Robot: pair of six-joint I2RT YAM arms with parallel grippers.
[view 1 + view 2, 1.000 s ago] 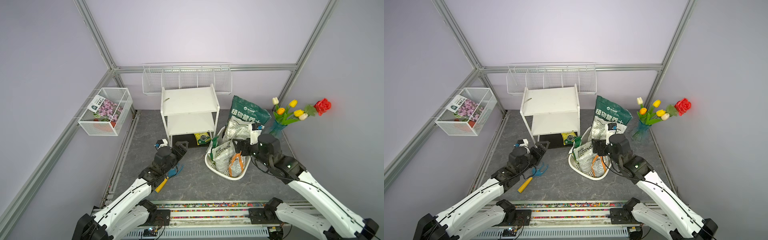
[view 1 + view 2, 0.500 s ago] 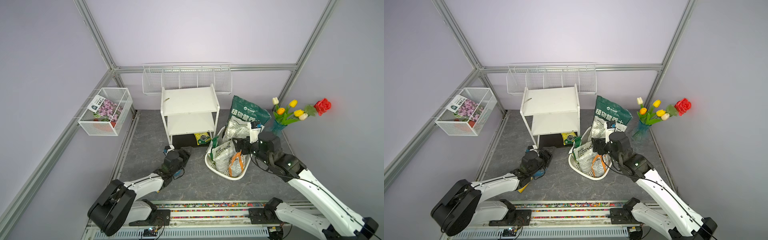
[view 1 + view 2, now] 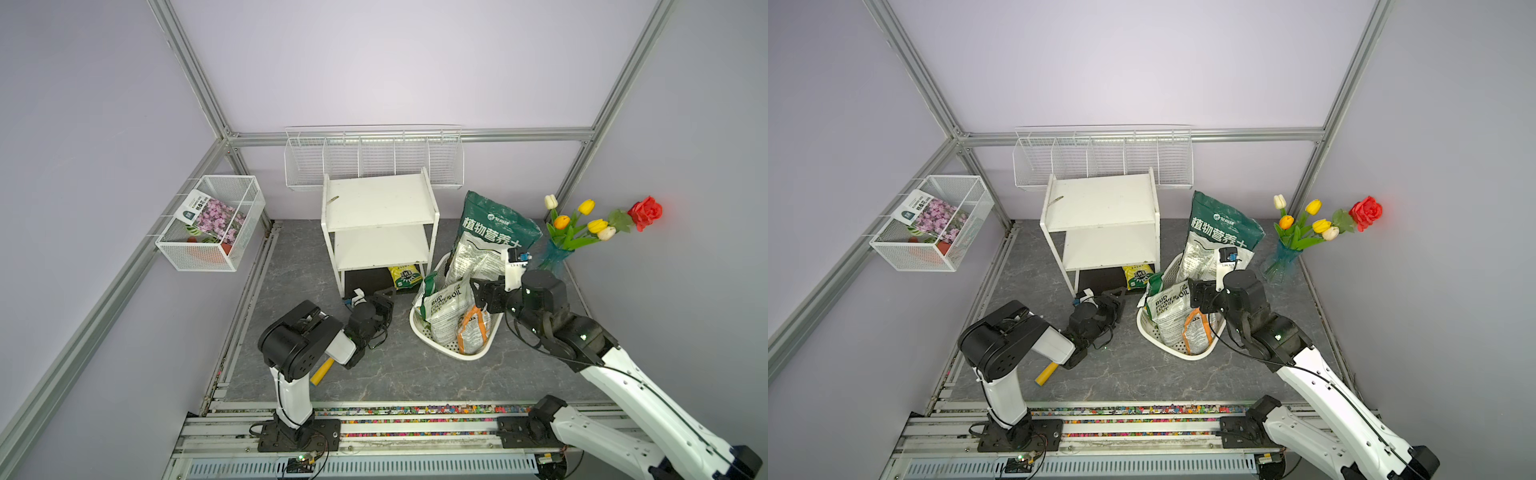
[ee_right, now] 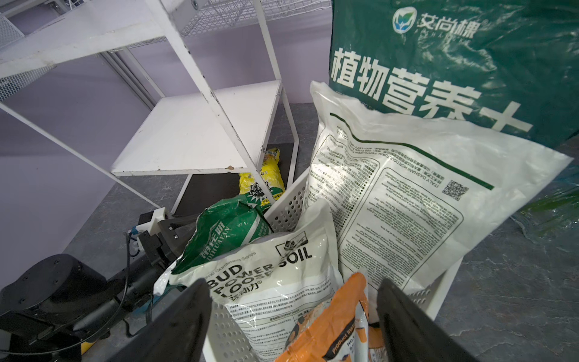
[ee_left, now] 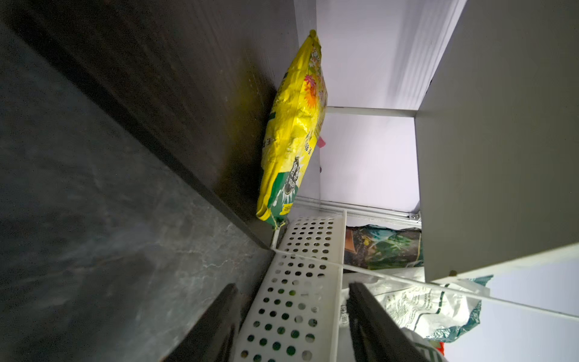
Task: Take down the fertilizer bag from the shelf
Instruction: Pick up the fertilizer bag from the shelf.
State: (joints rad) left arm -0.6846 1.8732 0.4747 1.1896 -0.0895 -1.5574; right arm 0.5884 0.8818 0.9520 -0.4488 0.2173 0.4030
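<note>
The white three-tier shelf (image 3: 378, 205) (image 3: 1100, 203) stands at the back. A yellow fertilizer bag (image 3: 405, 276) (image 3: 1138, 276) (image 5: 291, 134) (image 4: 263, 181) leans on the right end of its dark bottom board. My left gripper (image 3: 384, 297) (image 3: 1115, 299) (image 5: 293, 286) hovers low over the floor just in front of that board, a little short of the bag, open and empty. The right gripper (image 3: 482, 297) (image 3: 1198, 293) (image 4: 293, 283) hangs open above the bags in the white perforated basket (image 3: 457, 353) (image 5: 313, 238).
The basket sits right beside the shelf's right post, packed with soil bags and a tall green bag (image 3: 494, 224). A vase of flowers (image 3: 557, 249) stands at the right wall. Wire baskets hang on the left wall (image 3: 212, 224) and back wall (image 3: 374, 158). A yellow-handled tool (image 3: 322, 372) lies under the left arm.
My left arm has folded down and pushed forward, bringing its gripper low toward the shelf's bottom board, and its jaws have narrowed. The right arm has hardly moved.
</note>
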